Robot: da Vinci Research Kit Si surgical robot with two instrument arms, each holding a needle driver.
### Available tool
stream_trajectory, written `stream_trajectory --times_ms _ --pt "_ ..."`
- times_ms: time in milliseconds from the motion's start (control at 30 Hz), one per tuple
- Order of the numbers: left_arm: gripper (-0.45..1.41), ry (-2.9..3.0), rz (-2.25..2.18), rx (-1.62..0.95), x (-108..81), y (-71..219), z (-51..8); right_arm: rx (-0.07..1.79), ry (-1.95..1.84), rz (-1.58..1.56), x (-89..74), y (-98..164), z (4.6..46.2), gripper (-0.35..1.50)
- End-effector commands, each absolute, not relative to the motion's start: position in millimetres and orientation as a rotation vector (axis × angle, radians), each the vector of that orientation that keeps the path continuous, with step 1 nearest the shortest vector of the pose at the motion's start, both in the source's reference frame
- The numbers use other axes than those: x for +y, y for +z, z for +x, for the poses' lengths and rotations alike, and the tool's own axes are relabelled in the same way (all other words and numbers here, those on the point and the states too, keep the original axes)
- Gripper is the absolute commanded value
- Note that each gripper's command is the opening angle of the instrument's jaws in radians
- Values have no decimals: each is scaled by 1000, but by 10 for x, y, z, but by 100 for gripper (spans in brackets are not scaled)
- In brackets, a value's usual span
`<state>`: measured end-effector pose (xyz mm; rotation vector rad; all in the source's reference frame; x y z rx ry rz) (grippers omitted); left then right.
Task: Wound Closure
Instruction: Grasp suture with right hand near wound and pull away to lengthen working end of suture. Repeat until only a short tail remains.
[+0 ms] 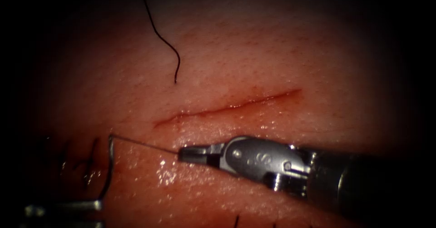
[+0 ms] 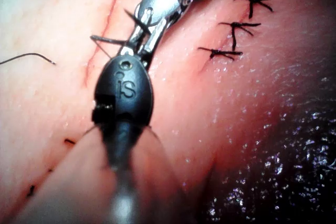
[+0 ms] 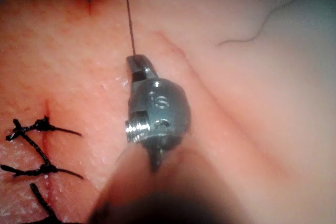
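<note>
Nearest me, my left gripper point(image 1: 93, 205) lies low and level, tip pointing right. It is pressed together on the needle point(image 1: 109, 173) at the needle's near end. From there the curve rises away from me, off the left end of the cut point(image 1: 227, 105), and looks clear of the tissue point(image 1: 272, 55). I cannot make out its point.

From the needle's far end the thread point(image 1: 145, 145) runs taut and straight to the right, into my right gripper point(image 1: 188, 154). That gripper is pinched on the thread at its very tip. Its shaft comes in from the right, close over the tissue and nearly level. The wrist is almost straight and the tip points left, just on the near side of the cut.

Finished stitches point(image 1: 91, 157) sit to the left, beside the needle. Beyond my right gripper the cut is open along its whole length, with red fluid point(image 1: 268, 98) in it and no thread across it. Farther off, a loose thread end point(image 1: 161, 37) lies curled on the tissue, well apart from both grippers.

Judgement: this cut is not yet started. The needle is free and the thread is held out of the way. Any bite would need the needle gripped further along its curve and set square to the cut. The thread would need slack first.
</note>
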<state>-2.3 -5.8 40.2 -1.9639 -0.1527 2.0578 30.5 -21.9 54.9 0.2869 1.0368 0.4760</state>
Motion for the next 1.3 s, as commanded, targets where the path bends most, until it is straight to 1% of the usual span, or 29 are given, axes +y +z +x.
stream_trajectory --times_ms 33,300,667,833,900,967,1000,1033,1133,1200,1300 --pt "-45 2057 -1969 -152 -58 408 -29 1030 524 307 -220 546 311 -35" --pt "-45 2071 -2017 -172 -77 413 -48 1002 563 362 -238 526 308 -35" --pt "-45 2127 -2010 -203 -91 422 -54 1011 565 428 -294 459 272 -35" --pt "-45 2149 -1983 -212 -94 422 -54 1032 557 454 -313 433 273 -35" --pt "-45 2159 -1960 -200 -94 422 -53 1090 466 417 -311 430 277 -35" --pt "-45 2170 -1932 -189 -91 421 -48 1130 365 335 -307 431 281 54" --pt "-45 2175 -1919 -185 -89 421 -45 1137 340 311 -304 433 282 84" --pt "-45 2177 -1898 -173 -86 419 -39 1146 311 283 -299 435 283 105" --pt "-45 2172 -1855 -110 -76 415 -21 1174 265 227 -284 442 283 130" --pt "-45 2167 -1837 -68 -69 414 -9 1186 248 202 -272 446 281 133" --pt "-45 2162 -1818 15 -58 411 8 1184 220 165 -251 454 281 131"
